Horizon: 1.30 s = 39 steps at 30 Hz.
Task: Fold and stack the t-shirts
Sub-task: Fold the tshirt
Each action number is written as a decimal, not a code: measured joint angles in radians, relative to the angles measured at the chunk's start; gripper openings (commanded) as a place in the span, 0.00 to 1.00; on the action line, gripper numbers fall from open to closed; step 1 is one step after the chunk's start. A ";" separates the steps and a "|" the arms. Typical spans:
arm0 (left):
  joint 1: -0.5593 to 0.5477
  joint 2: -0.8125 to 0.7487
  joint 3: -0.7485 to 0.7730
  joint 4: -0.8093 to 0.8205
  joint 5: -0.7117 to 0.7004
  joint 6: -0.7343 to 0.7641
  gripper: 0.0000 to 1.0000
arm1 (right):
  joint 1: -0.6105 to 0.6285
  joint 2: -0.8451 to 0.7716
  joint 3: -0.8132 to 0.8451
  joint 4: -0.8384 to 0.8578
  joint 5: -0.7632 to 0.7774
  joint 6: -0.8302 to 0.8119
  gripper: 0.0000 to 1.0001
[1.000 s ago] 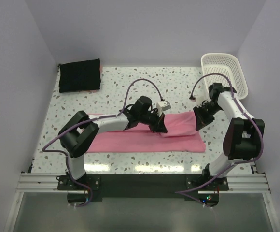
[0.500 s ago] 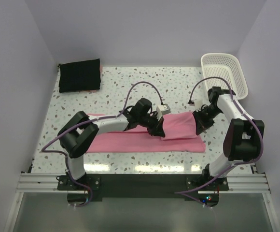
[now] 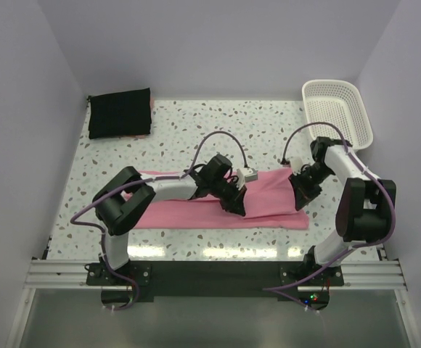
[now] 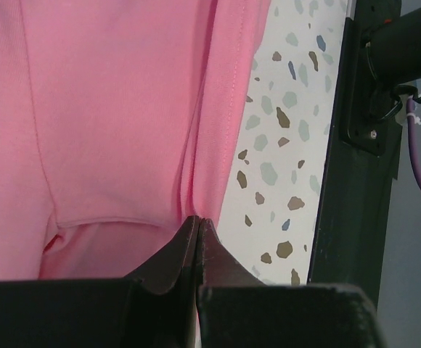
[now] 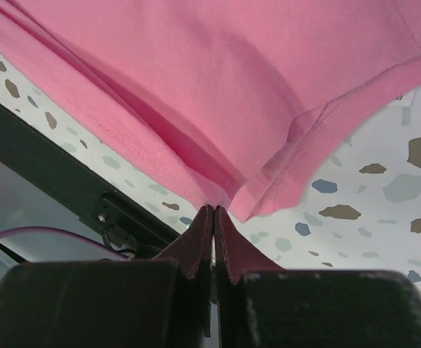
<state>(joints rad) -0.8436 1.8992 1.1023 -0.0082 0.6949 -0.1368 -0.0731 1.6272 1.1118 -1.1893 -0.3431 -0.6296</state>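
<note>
The left gripper (image 4: 198,220) and right gripper (image 5: 214,210) are each pinching the pink t-shirt (image 3: 268,190) by its edge. Light and limp, it is likely sagging wherever unsupported, so hems are suiting best.

The left arm (image 3: 167,190) lies low from its base at 7 o'clock toward the middle. The left gripper (image 3: 237,205) points to 5 o'clock, its fingers pressed together on a fold of the pink t-shirt (image 3: 268,190). The right arm (image 3: 356,210) stands at 4 o'clock with its wrist bent back. The right gripper (image 3: 302,197) points to 7 o'clock and pinches the same cloth.
</note>
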 measured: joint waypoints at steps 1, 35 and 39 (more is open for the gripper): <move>-0.002 0.000 0.003 -0.008 -0.004 0.010 0.00 | 0.000 0.002 0.002 0.000 0.000 0.000 0.00; 0.356 -0.282 -0.064 -0.251 -0.097 0.243 0.35 | 0.009 0.184 0.330 0.065 -0.019 0.098 0.42; 0.562 -0.359 -0.034 -0.438 -0.100 0.415 0.27 | 0.059 0.159 0.329 0.053 -0.027 0.114 0.38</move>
<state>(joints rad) -0.2813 1.5406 1.0679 -0.4458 0.5953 0.2787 -0.0143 1.7863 1.4410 -1.1358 -0.3698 -0.5156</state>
